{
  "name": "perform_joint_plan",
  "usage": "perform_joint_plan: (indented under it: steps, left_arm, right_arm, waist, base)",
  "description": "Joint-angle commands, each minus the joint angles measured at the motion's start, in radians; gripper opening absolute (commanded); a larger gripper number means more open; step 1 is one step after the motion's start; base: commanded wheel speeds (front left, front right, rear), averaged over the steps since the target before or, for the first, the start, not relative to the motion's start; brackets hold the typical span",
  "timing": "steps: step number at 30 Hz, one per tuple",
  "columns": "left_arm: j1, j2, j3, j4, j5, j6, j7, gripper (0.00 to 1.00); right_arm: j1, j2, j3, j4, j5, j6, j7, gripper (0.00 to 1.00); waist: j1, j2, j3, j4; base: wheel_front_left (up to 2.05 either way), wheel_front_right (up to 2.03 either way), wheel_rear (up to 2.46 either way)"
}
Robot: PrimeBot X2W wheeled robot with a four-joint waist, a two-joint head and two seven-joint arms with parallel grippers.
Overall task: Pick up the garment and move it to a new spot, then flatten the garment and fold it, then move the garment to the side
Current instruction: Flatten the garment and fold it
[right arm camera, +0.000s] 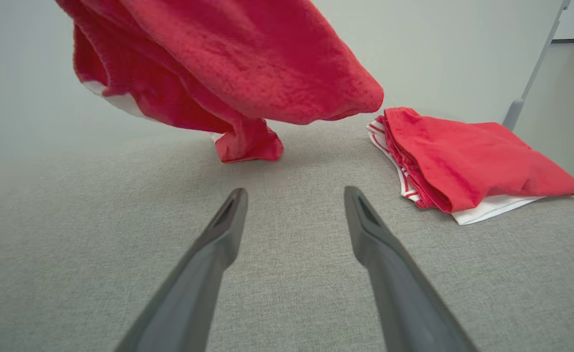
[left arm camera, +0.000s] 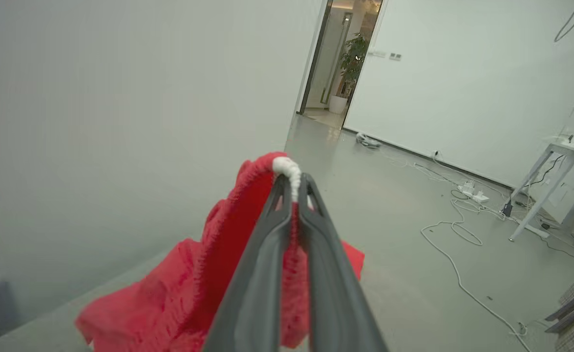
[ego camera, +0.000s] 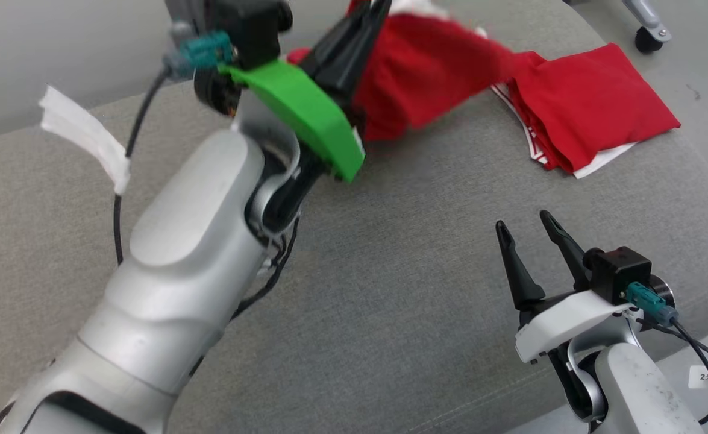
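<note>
Fingers [left arm camera: 262, 274] of the left gripper [left arm camera: 291, 186] were found closed on the garment [left arm camera: 203, 278], pinching a white-trimmed edge [left arm camera: 289, 171] right at the tips. Red cloth bunched between both fingers and hung below them to either side.

In the head view, the left gripper [ego camera: 373, 11] sat at the top edge, raised above the grey surface [ego camera: 420, 271], with the garment [ego camera: 426, 78] draped down and to the right from it. The right wrist view showed most of the garment [right arm camera: 247, 63] held clear of the surface, with one low fold [right arm camera: 248, 145] touching the surface. A white lining patch showed on its left underside.

Right gripper [ego camera: 523, 220] was at the lower right, fingers [right arm camera: 208, 264] spread wide and holding nothing, low over the surface and well apart from the garment.

A folded red and white pile [ego camera: 588, 108] lay flat near the far right edge of the surface, just beside the hanging garment; whether the two touched could not be determined.

Other items noted: green guard [ego camera: 305, 114] on the left wrist; white tag [ego camera: 85, 135] on its cable; loose cables [left arm camera: 453, 230] on the floor; open doorway [left arm camera: 338, 63] with a plant beyond.
</note>
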Motion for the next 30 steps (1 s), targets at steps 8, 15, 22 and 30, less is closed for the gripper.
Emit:
perform_joint_plan:
  steps: [8, 15, 22, 30]
  left_arm:
    - [0.272, 0.181, -0.191, -0.020, -0.032, -0.007, 0.074, 0.00]
    - [0.365, 0.285, -0.218, 0.000, 0.033, 0.001, -0.011, 0.00]
    - [0.453, 0.297, -0.164, 0.035, -0.019, 0.051, -0.092, 0.00]
    - [0.523, 0.267, -0.128, 0.062, -0.038, 0.098, -0.171, 1.00]
  right_arm:
    - [0.005, -0.005, -0.006, -0.037, -0.010, -0.002, 0.025, 1.00]
    - [0.010, -0.007, -0.004, -0.048, -0.010, -0.002, 0.040, 1.00]
    - [0.033, -0.014, -0.005, -0.047, -0.008, -0.002, 0.050, 1.00]
    - [0.049, -0.027, -0.012, -0.059, -0.002, -0.002, 0.065, 1.00]
  waist:
    - [-0.0001, -0.0001, 0.008, 0.129]
    - [-0.0001, -0.0001, 0.000, 0.193]
    - [-0.0001, -0.0001, -0.030, 0.228]
    - [-0.0001, -0.0001, -0.067, 0.266]
  base:
    - [0.00, 0.00, 0.00]
    - [0.00, 0.00, 0.00]
    - [0.00, 0.00, 0.00]
    - [0.00, 0.00, 0.00]
